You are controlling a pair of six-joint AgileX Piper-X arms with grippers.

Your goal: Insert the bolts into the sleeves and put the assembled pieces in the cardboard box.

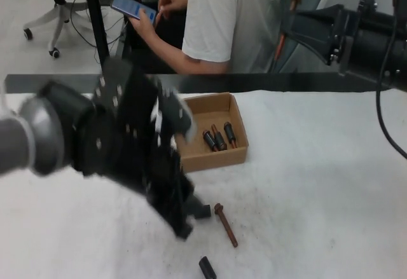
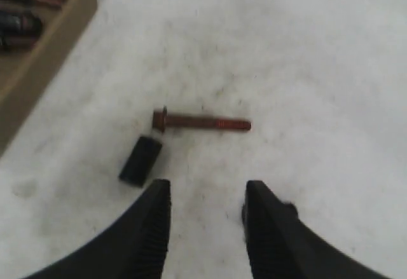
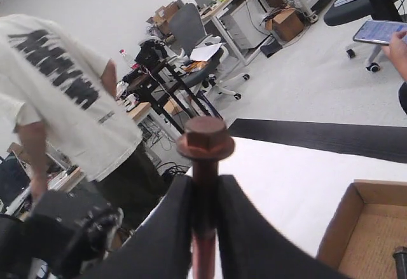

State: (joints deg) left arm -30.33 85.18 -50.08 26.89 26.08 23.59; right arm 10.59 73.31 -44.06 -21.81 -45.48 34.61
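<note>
Left gripper (image 2: 206, 193) hangs spread and empty over the bench (image 2: 318, 50). The right gripper (image 3: 205, 190) clamps a raised bolt (image 3: 205, 138). From above, a black sleeve (image 2: 140, 159) lies at ten o'clock beside the loose bolt (image 2: 200, 122), with the cardboard box (image 1: 213, 158) at twelve. A closing finger could catch the bolt head and knock the sleeve rolling. Open bench lies toward three o'clock.

White-covered bench (image 1: 318, 183). Directly on it:
- open-top box (image 1: 213, 158) toward the back
- one loose bolt (image 1: 226, 225) lying flat in front of the box
- sleeve (image 1: 202, 211) just beside the bolt's head
- second sleeve (image 1: 207, 267) near the front edge, apart from both
</note>
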